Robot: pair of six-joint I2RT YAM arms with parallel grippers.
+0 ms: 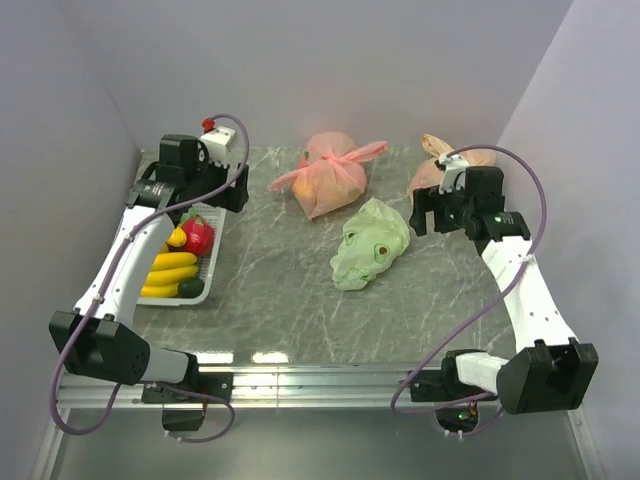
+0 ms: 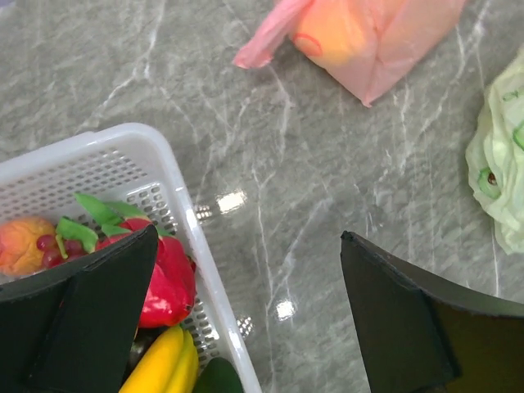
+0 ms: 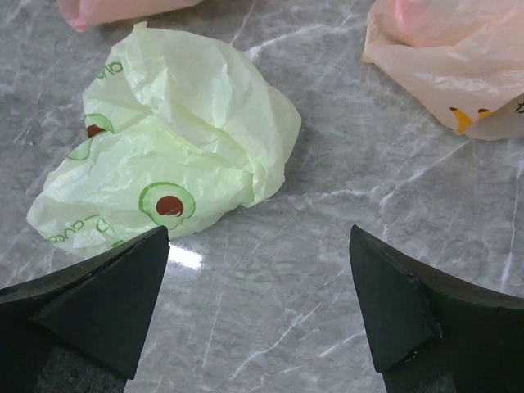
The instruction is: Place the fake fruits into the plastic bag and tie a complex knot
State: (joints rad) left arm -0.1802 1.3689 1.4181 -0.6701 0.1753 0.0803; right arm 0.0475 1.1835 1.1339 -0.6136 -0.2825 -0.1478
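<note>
Left pincer (image 2: 247,237) jaws spread wide, empty. Right pincer (image 3: 259,233) likewise wide apart, empty. Both arms reaching forward.

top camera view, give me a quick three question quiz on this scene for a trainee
1. True or false: the glossy plastic fake fruits lie inside the crumpled pale-green plastic bag.
2. Which fingers hover beside the white perforated plastic basket? A: the left arm's fingers. B: the right arm's fingers. C: neither.
3. Fill in: both pairs of fingers are ___ and hold nothing.
Key: 1 false, they lie in the basket; 2 A; 3 open.
</note>
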